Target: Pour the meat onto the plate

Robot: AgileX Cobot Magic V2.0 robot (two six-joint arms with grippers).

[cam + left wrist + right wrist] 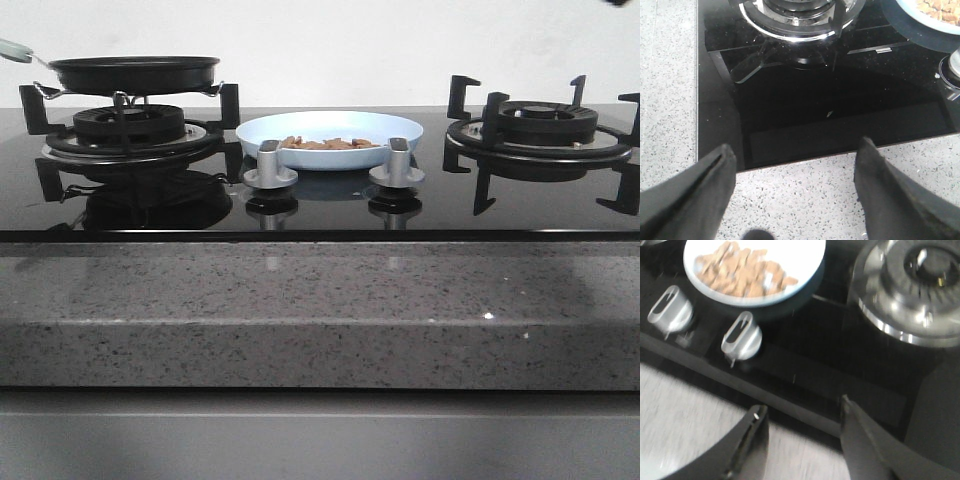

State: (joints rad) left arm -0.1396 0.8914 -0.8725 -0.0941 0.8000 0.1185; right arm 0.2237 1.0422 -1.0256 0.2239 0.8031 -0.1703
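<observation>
- The meat (327,143), tan chopped pieces, lies in a loose low heap on the plate (400,128), a glossy pale-blue round dish mid-hob between the burners.
- Two silver knobs (270,165) stand just near of it.
- A black frying pan (135,72) sits on the left burner.
- No writing is readable.
- Speckled grey stone tabletop (320,310) borders the glass.
- Left gripper (795,195) and right gripper (802,442): fingers apart, empty.
</observation>
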